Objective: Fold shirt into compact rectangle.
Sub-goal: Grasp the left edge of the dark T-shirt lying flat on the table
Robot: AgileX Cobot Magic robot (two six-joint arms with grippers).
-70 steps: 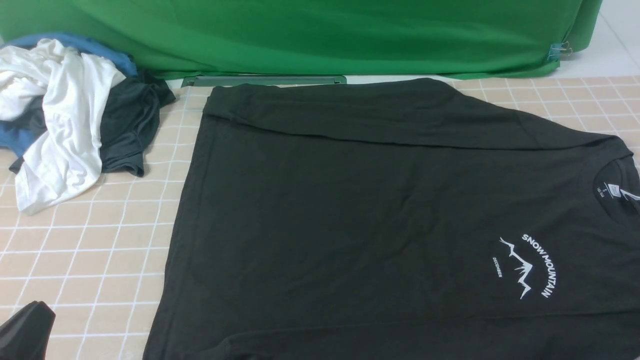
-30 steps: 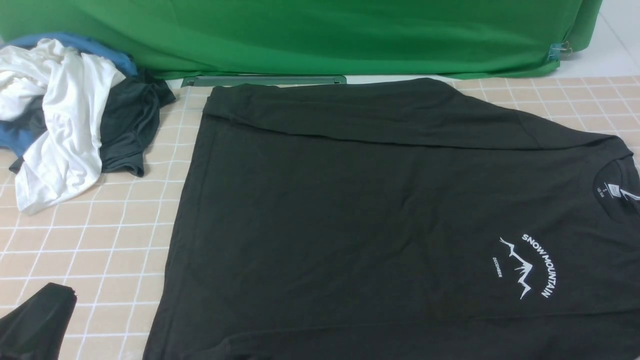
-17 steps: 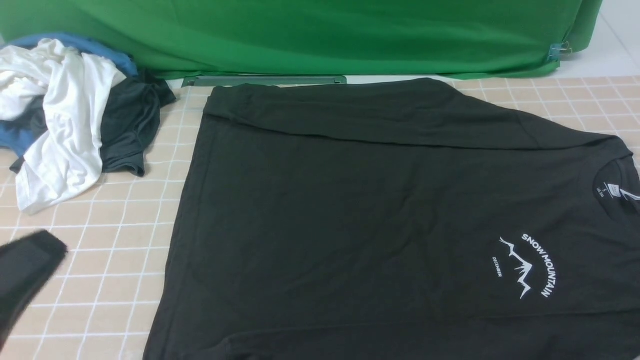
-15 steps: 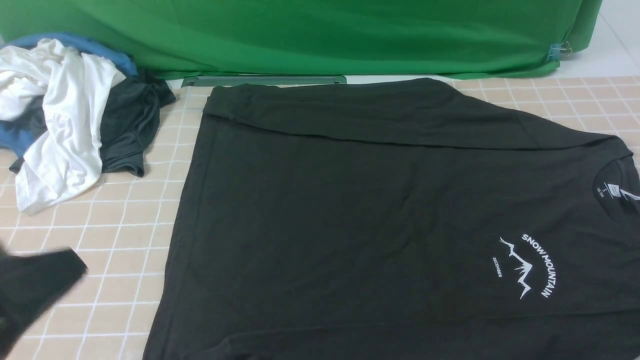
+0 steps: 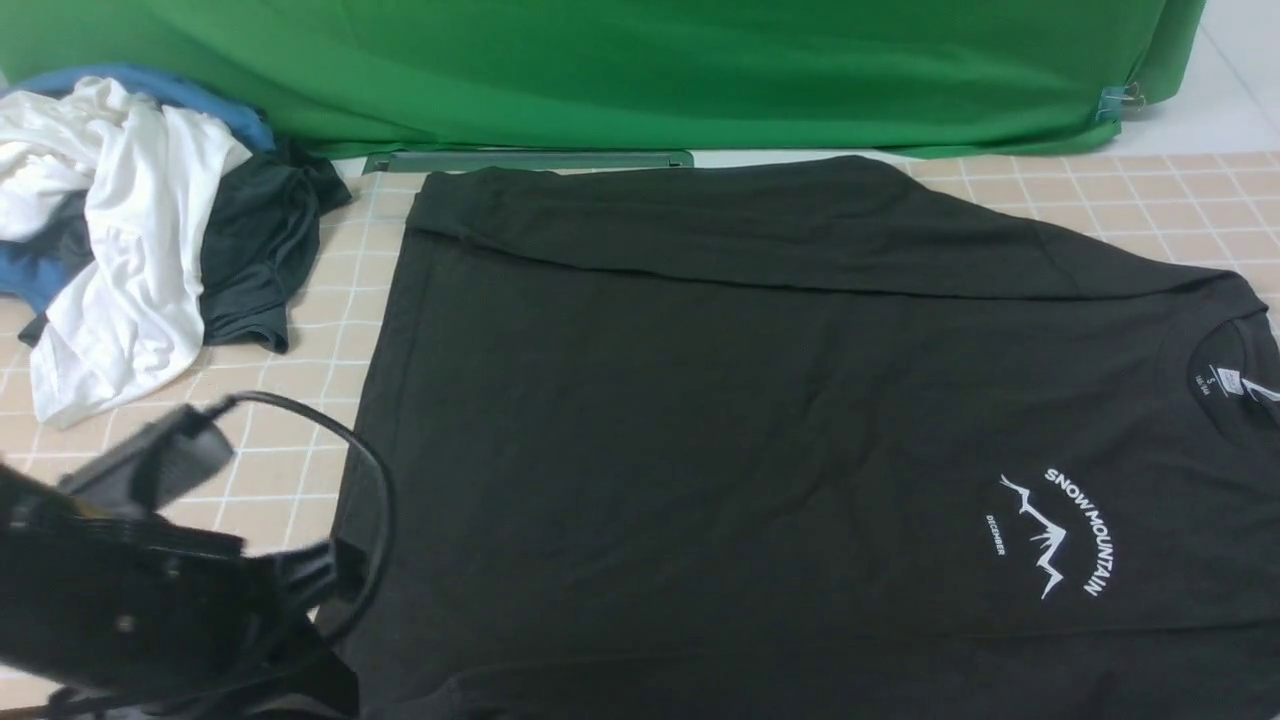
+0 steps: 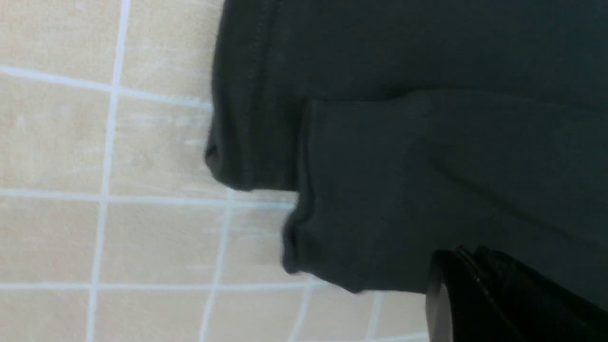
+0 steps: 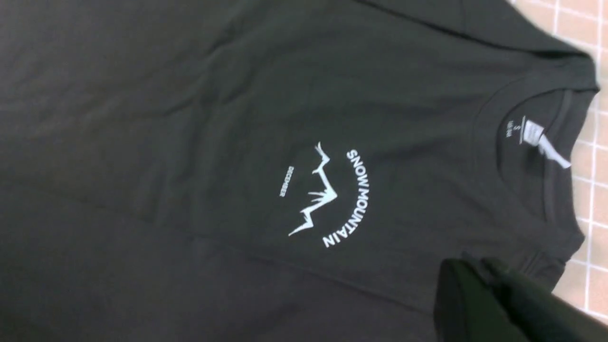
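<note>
Shirt (image 6: 408, 142) corner, perhaps folded, left-wrist view only

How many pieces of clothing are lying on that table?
4: the black shirt spread across the middle, and a far-left pile of a white garment, a dark grey garment and a blue garment. More may hide underneath.

Looks like a robot test lab: green backdrop cloth (image 5: 640, 70) at 12 o'clock, clip (image 5: 1120, 98) on its corner at 2, checked table mat (image 5: 200, 480), heap of clothes (image 5: 130, 230) at 10, cabled robot arm (image 5: 130, 600) at 8.
</note>
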